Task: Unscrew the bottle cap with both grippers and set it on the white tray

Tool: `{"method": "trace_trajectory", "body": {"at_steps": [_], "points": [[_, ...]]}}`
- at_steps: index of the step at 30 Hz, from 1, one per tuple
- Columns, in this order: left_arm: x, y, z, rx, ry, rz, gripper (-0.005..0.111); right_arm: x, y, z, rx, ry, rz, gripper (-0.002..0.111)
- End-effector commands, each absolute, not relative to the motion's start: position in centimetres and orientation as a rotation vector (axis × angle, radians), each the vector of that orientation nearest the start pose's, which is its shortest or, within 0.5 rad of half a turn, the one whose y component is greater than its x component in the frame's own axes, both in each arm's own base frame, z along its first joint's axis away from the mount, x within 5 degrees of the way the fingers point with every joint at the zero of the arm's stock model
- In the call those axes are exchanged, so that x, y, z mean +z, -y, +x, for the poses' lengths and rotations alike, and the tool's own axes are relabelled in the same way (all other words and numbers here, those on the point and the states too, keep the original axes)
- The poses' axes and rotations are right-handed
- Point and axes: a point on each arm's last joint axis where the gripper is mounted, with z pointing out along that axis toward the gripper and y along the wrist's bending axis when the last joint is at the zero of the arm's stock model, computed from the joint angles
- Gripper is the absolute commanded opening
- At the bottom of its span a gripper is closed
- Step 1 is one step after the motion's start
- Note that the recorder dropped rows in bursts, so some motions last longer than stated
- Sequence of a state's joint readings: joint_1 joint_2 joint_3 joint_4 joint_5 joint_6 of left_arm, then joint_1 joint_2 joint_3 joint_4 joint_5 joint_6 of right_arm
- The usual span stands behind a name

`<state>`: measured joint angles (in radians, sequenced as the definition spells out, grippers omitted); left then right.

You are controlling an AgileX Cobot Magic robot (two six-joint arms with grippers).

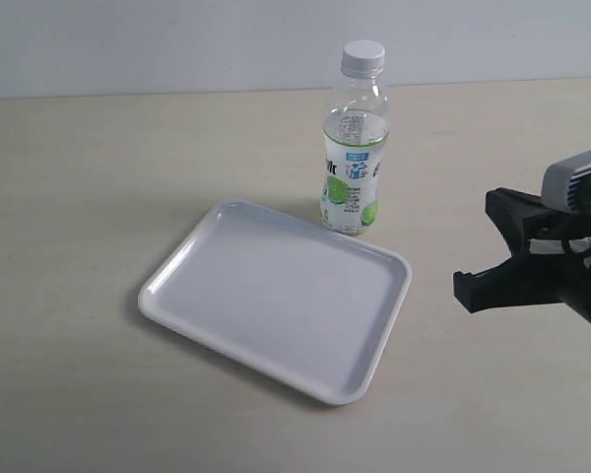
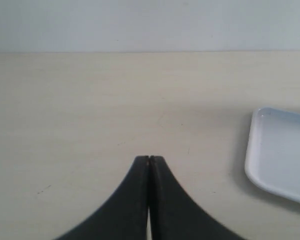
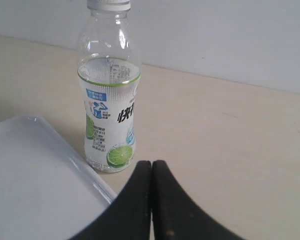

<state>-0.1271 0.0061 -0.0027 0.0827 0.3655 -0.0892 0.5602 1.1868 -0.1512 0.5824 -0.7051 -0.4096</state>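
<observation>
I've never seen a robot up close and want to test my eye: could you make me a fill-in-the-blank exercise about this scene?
1. The bottle stands ____ on the table, beside the white tray.
2. The bottle cap sits on the ____, not on the tray.
3. The left gripper and the right gripper are both ____, holding nothing.
Missing words: upright; bottle; shut.
</observation>
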Motion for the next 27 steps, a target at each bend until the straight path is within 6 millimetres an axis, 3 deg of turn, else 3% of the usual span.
{"method": "trace_trajectory", "body": {"at_steps": [1,5,9,12,16,18,23,27], "points": [[19.5,0.6,5.6,-0.122,-1.688,0.059,0.000,18.3,-6.6,16.6,0.052,-1.844,-0.253,0.000],[21.7,0.7,5.5,-0.406,-1.448,-0.179,0.000,18.9,-6.3,16.8,0.032,-1.785,-0.218,0.000],[22.8,0.5,5.4,-0.573,-1.309,-0.311,0.000,19.6,-6.1,17.0,0.008,-1.713,-0.186,0.000],[23.5,0.3,5.1,-0.581,-1.219,-0.303,0.000,20.2,-5.9,17.1,-0.012,-1.647,-0.162,0.000],[26.2,-0.3,3.7,-0.592,-0.870,-0.263,0.000,20.8,-5.7,17.1,-0.040,-1.580,-0.142,0.000],[27.3,-0.4,3.7,-0.567,-0.798,-0.248,0.000,21.2,-5.4,17.1,-0.065,-1.542,-0.121,0.000],[31.5,0.7,6.4,-0.469,-0.885,-0.129,0.000,22.0,-3.7,17.0,-0.162,-1.450,0.084,0.000],[33.0,3.0,11.8,-0.442,-1.053,0.077,0.000,21.9,-3.4,16.9,-0.198,-1.464,0.096,0.000]]}}
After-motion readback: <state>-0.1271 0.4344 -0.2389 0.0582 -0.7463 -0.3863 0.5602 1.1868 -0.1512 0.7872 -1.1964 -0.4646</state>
